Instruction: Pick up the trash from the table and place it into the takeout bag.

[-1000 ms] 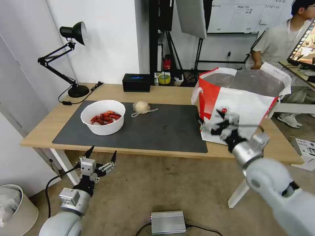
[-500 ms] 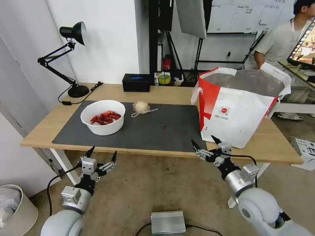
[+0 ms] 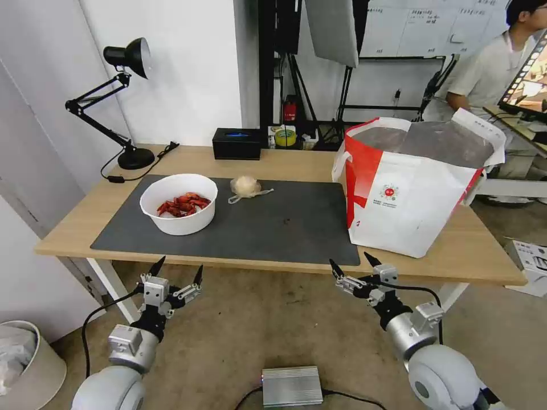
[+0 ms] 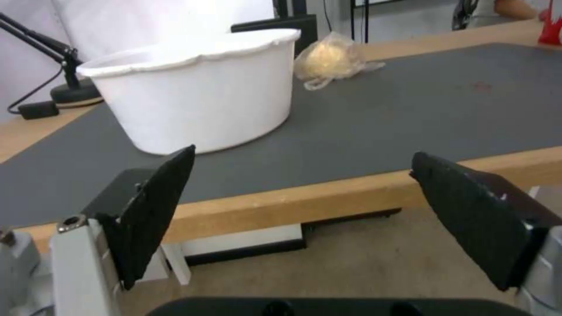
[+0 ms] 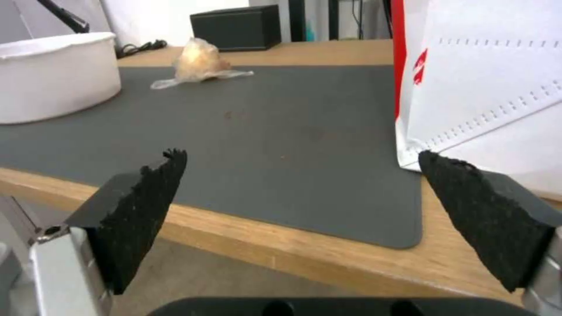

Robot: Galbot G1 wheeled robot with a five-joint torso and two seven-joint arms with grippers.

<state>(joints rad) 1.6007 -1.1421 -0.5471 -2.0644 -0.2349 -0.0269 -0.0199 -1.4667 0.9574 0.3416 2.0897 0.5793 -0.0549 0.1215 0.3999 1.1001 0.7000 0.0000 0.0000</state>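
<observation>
A white round bowl point(image 3: 179, 204) of red crayfish shells stands on the dark mat point(image 3: 285, 225) at its left; the left wrist view shows the bowl point(image 4: 199, 90) from the side. A small clear plastic bag point(image 3: 246, 187) with a pale lump in it lies behind the mat's middle, seen as the bag point(image 4: 333, 59) and the bag point(image 5: 199, 65) in the wrist views. The takeout bag point(image 3: 413, 182) stands open at the table's right end. My left gripper point(image 3: 177, 269) hangs open just in front of the table's front edge, before the bowl. My right gripper point(image 3: 353, 265) hangs open at the front edge, near the takeout bag point(image 5: 486, 87).
A black desk lamp point(image 3: 122, 102) stands at the table's back left corner. A black rectangular box point(image 3: 237, 143) sits at the back edge, a yellow tape roll point(image 3: 285, 137) beyond it. A silver box point(image 3: 292, 386) lies on the floor, a white bin point(image 3: 25, 364) at lower left.
My right arm has dropped from in front of the takeout bag to just in front of the table's front edge, then settled slightly lower. The left arm has barely moved.
</observation>
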